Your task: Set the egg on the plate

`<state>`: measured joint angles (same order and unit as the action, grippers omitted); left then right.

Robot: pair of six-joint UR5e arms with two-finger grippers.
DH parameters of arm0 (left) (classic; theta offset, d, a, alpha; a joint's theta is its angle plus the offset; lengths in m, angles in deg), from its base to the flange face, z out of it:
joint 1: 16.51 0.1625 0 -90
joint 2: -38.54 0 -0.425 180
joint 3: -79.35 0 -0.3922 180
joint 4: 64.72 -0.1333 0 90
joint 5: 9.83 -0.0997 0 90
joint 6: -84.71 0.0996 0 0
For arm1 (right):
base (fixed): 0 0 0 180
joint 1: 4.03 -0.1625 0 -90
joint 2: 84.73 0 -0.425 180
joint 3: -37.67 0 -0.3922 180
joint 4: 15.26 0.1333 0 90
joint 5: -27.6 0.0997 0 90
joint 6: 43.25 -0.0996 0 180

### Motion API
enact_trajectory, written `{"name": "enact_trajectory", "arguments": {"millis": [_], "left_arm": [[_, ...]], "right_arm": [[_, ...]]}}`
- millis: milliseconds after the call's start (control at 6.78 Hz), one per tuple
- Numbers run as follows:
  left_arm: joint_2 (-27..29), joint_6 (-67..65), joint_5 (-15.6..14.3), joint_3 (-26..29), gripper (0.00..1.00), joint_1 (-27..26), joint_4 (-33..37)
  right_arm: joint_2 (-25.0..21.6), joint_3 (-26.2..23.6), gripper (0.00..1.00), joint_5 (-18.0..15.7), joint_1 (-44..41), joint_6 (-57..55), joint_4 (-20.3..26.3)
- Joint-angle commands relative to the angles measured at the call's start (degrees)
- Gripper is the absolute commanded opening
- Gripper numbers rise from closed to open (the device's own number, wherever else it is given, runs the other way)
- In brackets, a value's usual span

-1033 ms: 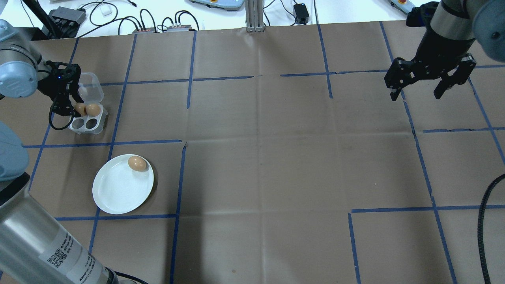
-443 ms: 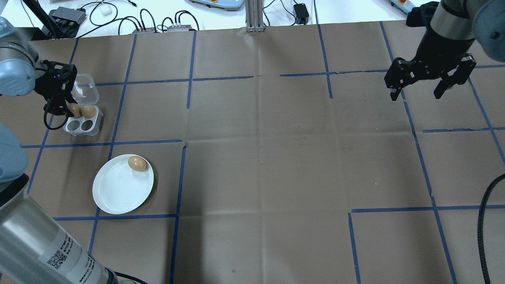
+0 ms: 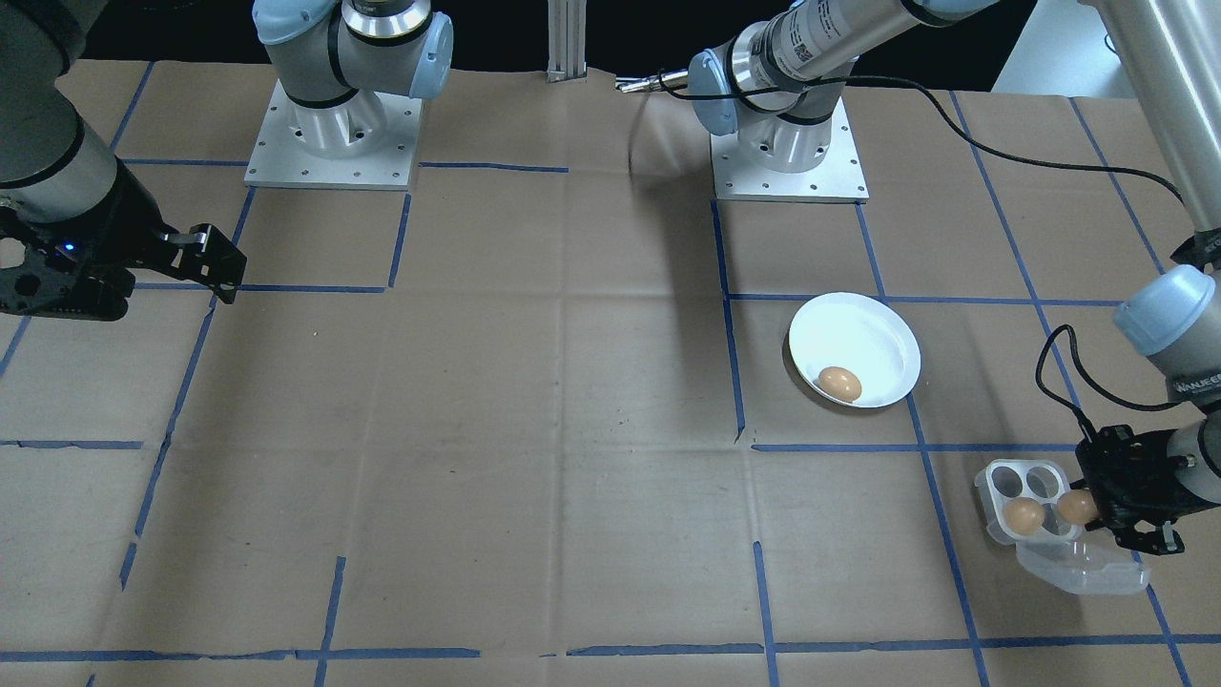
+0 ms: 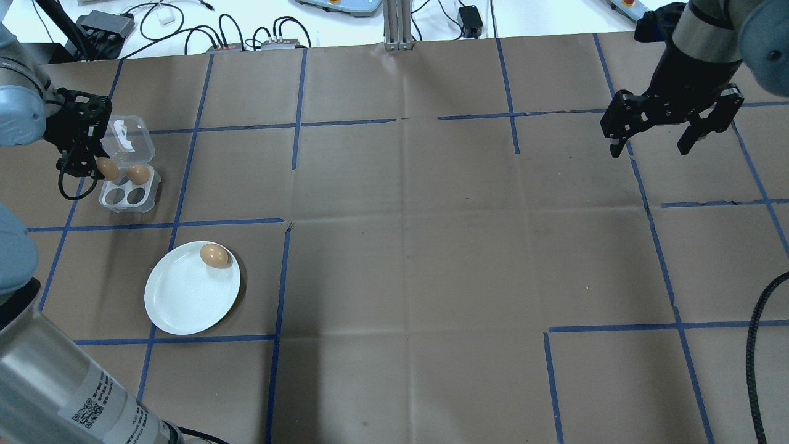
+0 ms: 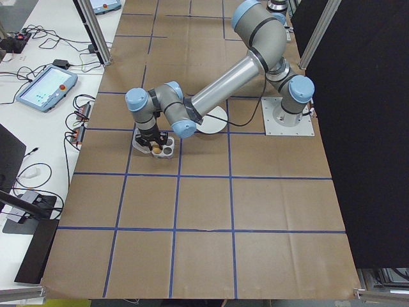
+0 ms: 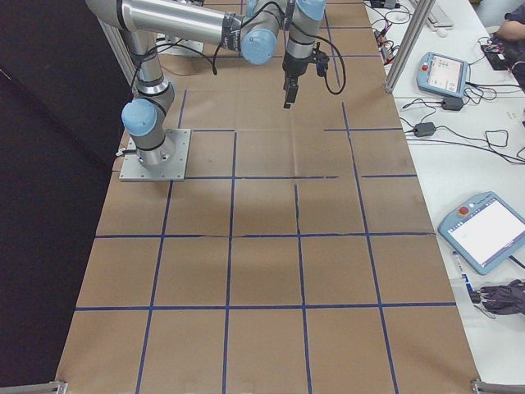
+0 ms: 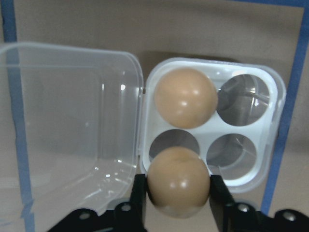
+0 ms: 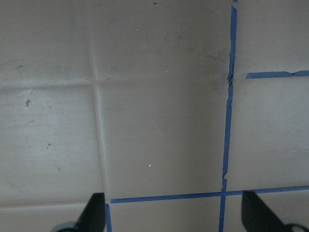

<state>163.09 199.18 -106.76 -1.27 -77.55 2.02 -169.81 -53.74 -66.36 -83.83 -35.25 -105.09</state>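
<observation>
The egg [image 7: 178, 181] sits between the two fingers of the left gripper [image 7: 176, 193], lifted a little above the clear egg tray [image 7: 270, 121], over the cup it seems to come from. It is brown, smooth and shiny, so I judge it light, slippery and easy to crack; a gentle squeeze across its widest part, as the fingers have it now, looks the safest hold, and too much force could break the shell. A second egg [image 7: 185, 97] rests in the tray's cup just beyond the held one, and the other three cups are empty, with the lid [image 7: 67, 116] folded open beside the tray. The plate [image 4: 185, 302] lies near the tray, on the robot's side of it, and already carries one egg [image 4: 213, 255] close to its rim. The left arm reaches out low with its wrist pointing down over the tray. The right gripper [image 4: 672, 126] hangs well apart from the tray, at the other end of the table [image 4: 431, 246], its fingers spread apart and holding nothing.
</observation>
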Motion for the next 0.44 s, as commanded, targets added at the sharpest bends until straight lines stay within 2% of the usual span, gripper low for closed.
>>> {"name": "enact_trajectory", "arguments": {"millis": [0, 295], "left_arm": [[-2.9, -0.21, -0.19, -0.67, 0.12, -0.12, 8.17], [-6.15, -3.35, 0.59, -2.42, 0.11, -0.56, 16.09]], "right_arm": [[0.0, 0.0, 1.0, 0.0, 0.0, 0.0, 0.0], [0.0, 0.0, 1.0, 0.0, 0.0, 0.0, 0.0]]}}
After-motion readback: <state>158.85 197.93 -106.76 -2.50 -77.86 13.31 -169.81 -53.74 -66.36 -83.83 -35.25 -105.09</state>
